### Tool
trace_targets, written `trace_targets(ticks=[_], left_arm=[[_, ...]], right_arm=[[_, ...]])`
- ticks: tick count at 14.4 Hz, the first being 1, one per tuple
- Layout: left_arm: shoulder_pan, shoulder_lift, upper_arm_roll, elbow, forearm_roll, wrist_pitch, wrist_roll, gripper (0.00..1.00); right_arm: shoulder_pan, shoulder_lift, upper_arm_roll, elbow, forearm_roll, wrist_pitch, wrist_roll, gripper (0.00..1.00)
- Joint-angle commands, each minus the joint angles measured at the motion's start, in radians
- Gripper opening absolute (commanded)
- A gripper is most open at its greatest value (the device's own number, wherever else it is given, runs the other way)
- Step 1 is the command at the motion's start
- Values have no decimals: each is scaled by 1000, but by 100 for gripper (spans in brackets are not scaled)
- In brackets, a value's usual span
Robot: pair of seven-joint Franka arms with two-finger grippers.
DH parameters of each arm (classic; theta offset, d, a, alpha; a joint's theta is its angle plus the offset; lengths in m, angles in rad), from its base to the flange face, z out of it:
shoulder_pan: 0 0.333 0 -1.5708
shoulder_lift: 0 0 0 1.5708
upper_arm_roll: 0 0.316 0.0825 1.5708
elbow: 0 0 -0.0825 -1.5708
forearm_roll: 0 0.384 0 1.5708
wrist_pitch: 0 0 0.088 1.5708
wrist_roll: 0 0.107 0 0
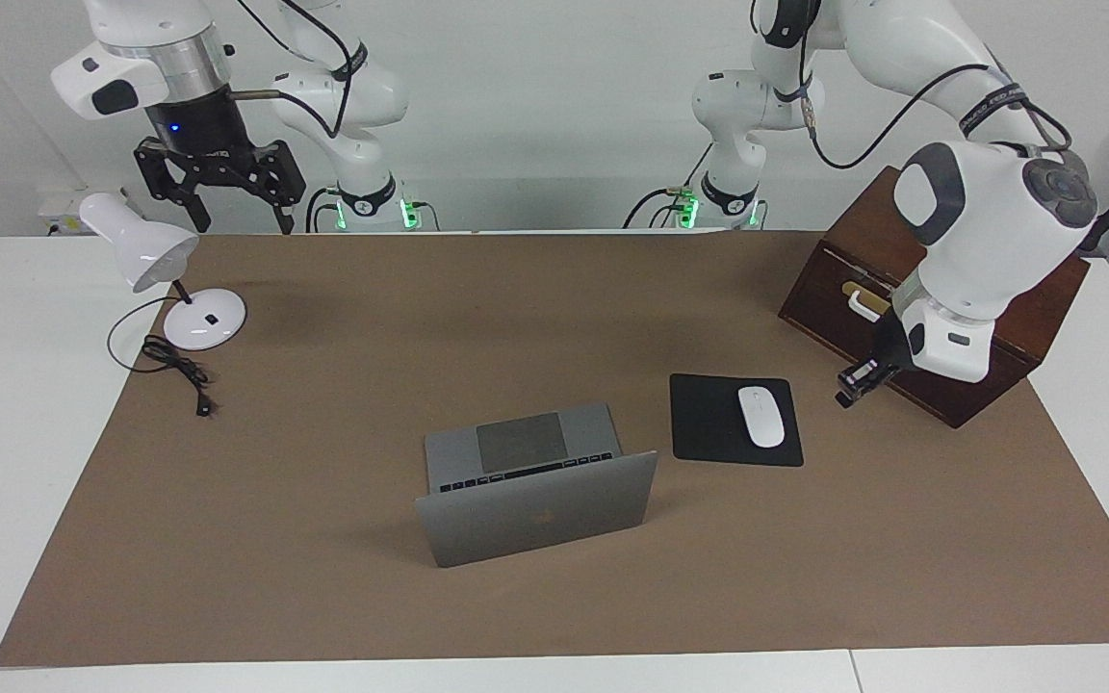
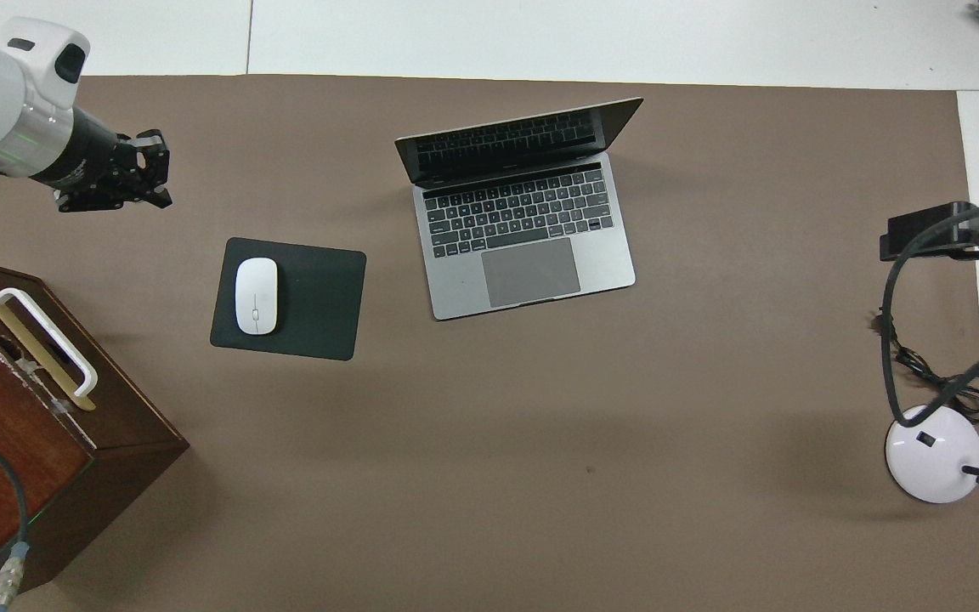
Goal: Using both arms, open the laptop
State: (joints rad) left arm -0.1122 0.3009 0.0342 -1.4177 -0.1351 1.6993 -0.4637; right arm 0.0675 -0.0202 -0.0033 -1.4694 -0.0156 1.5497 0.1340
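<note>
Right black two-finger gripper (image 1: 238, 218) is raised over the brown mat's edge by the white desk lamp (image 1: 142, 252), fingers spread, empty. Thin silver-grey laptop (image 1: 535, 481) sits mid-mat, lid open. Black mouse pad (image 1: 709, 423) with white mouse (image 1: 761, 416) lies at its 9 o'clock. Left black gripper (image 1: 850, 387) hangs before the dark wooden box (image 1: 988, 289), fingertips pressed together, empty.

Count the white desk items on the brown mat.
2: the mouse on the black pad beside the laptop, and the lamp at the right arm's end, nearer the robots. None seems hidden.
</note>
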Motion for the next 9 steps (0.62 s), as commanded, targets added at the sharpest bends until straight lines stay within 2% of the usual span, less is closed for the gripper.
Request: trace_targets(ticks=[1, 4, 6, 7, 8, 9], left_arm=[[6, -86, 3, -41, 26, -122, 42, 0], [6, -190, 3, -121, 84, -188, 45, 0], [22, -230, 1, -162, 92, -176, 45, 0], [34, -232, 1, -167, 92, -175, 46, 17], [29, -239, 3, -179, 92, -178, 37, 53], [31, -249, 3, -182, 92, -185, 36, 100]], right_arm=[[-14, -87, 3, -179, 29, 127, -8, 100], [-17, -75, 5, -190, 29, 144, -8, 100], [-17, -60, 8, -192, 29, 153, -5, 100], [-17, -57, 9, -201, 29, 179, -7, 100], [-18, -58, 11, -227, 29, 205, -7, 100], [-18, -60, 16, -236, 29, 220, -5, 100]])
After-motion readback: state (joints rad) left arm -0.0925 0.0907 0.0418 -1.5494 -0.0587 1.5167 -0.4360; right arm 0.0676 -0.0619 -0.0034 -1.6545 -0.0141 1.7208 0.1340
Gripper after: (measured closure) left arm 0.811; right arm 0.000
